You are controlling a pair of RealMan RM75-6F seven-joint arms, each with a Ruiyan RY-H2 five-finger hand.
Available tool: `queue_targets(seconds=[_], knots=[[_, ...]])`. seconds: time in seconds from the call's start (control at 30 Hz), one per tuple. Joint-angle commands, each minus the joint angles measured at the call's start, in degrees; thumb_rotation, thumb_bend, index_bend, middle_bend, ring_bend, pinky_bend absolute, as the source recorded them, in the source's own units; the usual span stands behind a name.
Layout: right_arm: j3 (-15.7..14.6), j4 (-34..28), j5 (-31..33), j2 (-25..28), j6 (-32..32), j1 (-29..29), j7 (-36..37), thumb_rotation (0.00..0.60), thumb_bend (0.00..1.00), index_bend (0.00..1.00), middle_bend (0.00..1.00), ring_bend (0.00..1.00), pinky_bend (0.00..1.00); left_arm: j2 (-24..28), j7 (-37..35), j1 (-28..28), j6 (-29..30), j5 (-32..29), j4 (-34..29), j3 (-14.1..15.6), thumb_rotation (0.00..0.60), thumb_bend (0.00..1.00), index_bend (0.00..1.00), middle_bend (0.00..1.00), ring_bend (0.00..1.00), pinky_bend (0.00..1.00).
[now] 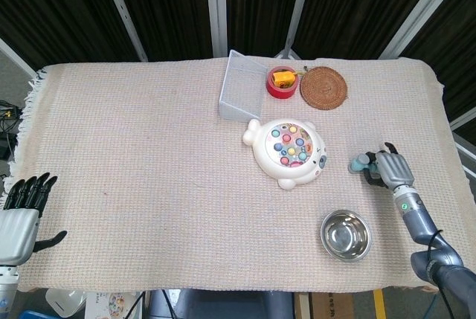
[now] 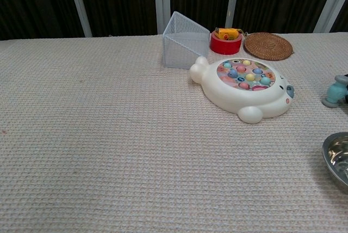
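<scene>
Your right hand (image 1: pixel 388 167) holds the small teal piece (image 1: pixel 360 161) beside the fishing toy (image 1: pixel 287 152). I judge you must carry it next. Your left hand (image 1: pixel 21 211) rests with fingers wide, holding nothing.

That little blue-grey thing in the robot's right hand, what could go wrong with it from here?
The right hand seems to hold the small blue-grey piece only by one end, so it might slip and roll on the woven cloth. The white fishing toy and the steel bowl lie close by; a wide swing could knock either.
</scene>
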Motion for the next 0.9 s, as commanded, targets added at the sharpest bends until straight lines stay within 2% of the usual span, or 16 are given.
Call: queue_targets(seconds=[0.03, 0.23, 0.43, 0.57, 0.9], knots=[[0.09, -0.39, 0.09, 0.22, -0.27, -0.07, -0.08, 0.6, 0.54, 0.53, 0.52, 0.3, 0.0, -0.01, 0.0, -0.04, -0.01, 0.04, 0.01, -0.03, 0.6, 0.09, 0.0, 0.0, 0.0, 0.0], [0.32, -0.78, 0.35, 0.39, -0.54, -0.34, -0.3, 0.6, 0.47, 0.52, 0.51, 0.29, 0.0, -0.1, -0.07, -0.06, -0.11, -0.03, 0.11, -0.02, 0.6, 0.09, 0.0, 0.0, 0.0, 0.0], [0.47, -0.97, 0.38, 0.52, -0.67, -0.5, -0.43, 0.6, 0.46, 0.52, 0.51, 0.29, 0.0, -0.21, -0.11, -0.07, -0.19, -0.14, 0.23, -0.03, 0.6, 0.09, 0.0, 0.0, 0.0, 0.0], [0.57, -1.39, 0.28, 0.8, -0.78, -0.46, -0.41, 0.6, 0.42, 0.51, 0.5, 0.28, 0.0, -0.23, -0.06, -0.09, -0.2, -0.16, 0.19, -0.06, 0.6, 0.09, 0.0, 0.0, 0.0, 0.0], [1.45, -3.68, 1.37, 3.12, -4.96, 1.42, -1.84, 0.6, 0.42, 0.45, 0.46, 0.24, 0.0, -0.46, -0.19, -0.14, -0.53, -0.61, 0.47, -0.07, 0.6, 0.09, 0.0, 0.0, 0.0, 0.0]])
